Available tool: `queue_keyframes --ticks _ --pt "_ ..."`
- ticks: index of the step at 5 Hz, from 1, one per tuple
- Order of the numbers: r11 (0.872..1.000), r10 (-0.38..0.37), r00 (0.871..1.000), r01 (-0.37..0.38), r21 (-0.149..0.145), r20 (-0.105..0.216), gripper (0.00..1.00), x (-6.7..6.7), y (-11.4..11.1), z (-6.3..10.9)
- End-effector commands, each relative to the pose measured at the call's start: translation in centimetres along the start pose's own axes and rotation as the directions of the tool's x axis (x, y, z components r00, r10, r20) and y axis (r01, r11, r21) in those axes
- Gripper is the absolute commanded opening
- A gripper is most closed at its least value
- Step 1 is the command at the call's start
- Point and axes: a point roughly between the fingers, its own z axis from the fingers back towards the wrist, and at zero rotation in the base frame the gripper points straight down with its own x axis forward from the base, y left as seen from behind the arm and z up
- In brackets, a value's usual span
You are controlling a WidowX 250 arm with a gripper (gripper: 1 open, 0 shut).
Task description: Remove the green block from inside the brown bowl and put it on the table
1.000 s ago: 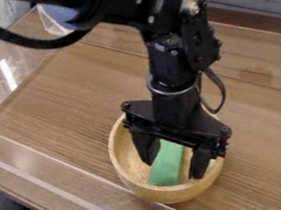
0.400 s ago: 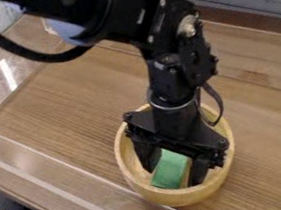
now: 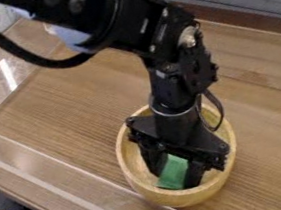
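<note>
Black, ribbed two-fingered gripper [image 3: 175, 165]: pointing down into the bowl; fingers apart, astride the block. Whether they grip it or merely flank it, cannot tell.
Bright green, flat rectangular block [image 3: 174, 172]: between the fingertips, low inside the bowl; upper end partly hidden by the gripper.
Block's long axis: runs up and down the view, top leaning slightly right. The fingers stand to its left and right, so closure appears to be across the narrow width; judged suitable.
Offset from jaws: little or none sideways. In my judgement the coming move calls for firm closure, then a lift, with scant sideways correction.
Light brown, thick-walled round wooden bowl [image 3: 139, 184]: surrounds block and fingertips. The lift should be straight up until the block passes the rim; early sideways travel could catch the wall or drag the bowl.
Brown wood-grain table [image 3: 62, 100]: carries the bowl, towards the lower edge of the view, beside the clear acrylic wall [image 3: 64, 183] on the left-hand edge. Bare wood lies up-left of the bowl, towards the far edge; judged a fair setting-down place.
Arm: one only, directly above the block.
</note>
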Motion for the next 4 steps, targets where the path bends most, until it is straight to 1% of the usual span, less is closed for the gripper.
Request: queue_keyframes --ticks 1,4 --pt "1.000 -0.001 1.000 0.001 -0.007 0.023 0.00 0.44 0.03 0.35" --pt "1.000 -0.013 1.000 0.013 -0.004 0.025 0.00 0.68 0.52 0.96"
